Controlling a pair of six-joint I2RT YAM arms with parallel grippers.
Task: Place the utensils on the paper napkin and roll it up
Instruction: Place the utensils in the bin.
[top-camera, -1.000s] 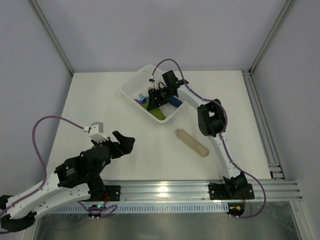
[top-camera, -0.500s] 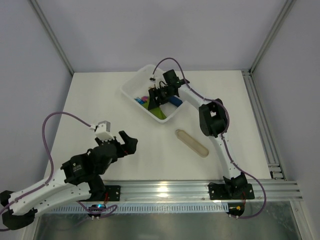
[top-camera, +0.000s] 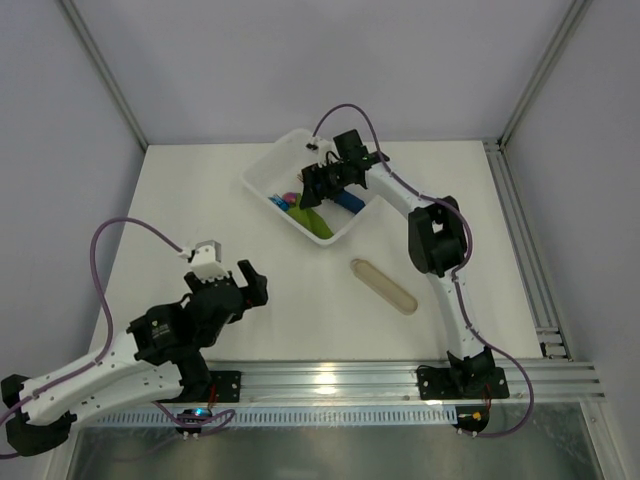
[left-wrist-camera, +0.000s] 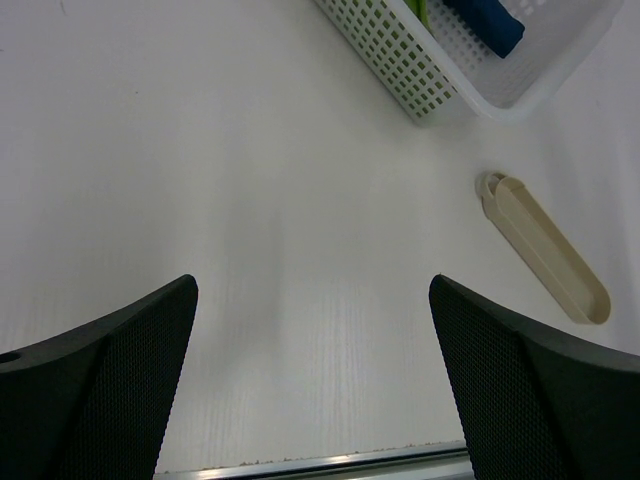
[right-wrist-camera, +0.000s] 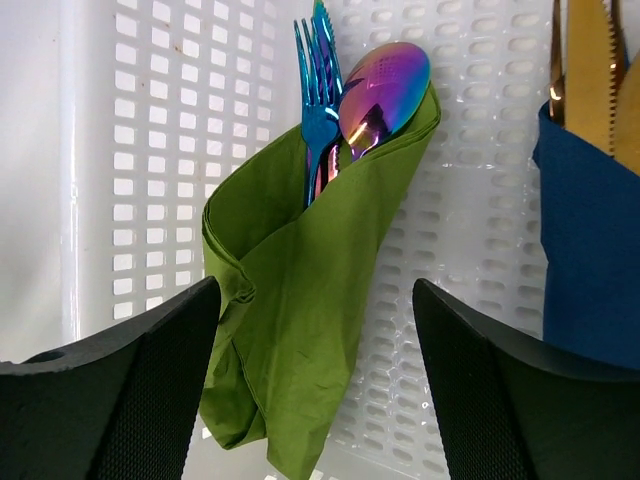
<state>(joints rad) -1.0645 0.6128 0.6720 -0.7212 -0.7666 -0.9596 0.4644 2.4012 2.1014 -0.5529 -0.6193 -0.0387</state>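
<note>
The utensils (right-wrist-camera: 380, 85) were seen rolled in the napkin (right-wrist-camera: 300, 300), laid in the basket (right-wrist-camera: 150, 150); little was judged left. The left claw (left-wrist-camera: 312, 300) and right claw (right-wrist-camera: 310, 330) were open, empty.

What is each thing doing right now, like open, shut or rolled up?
paper napkin: wrapped around the utensils, in the basket.
utensils: tucked inside it, heads poking out.
blue napkin: wrapped around gold cutlery.
basket: upright, holding both rolls.
beige piece: lying flat on the table.
left gripper: open, empty.
right gripper: open, empty, over the paper napkin.

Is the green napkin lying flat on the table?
No, the green napkin sits folded around the rainbow utensils inside the white basket.
</note>
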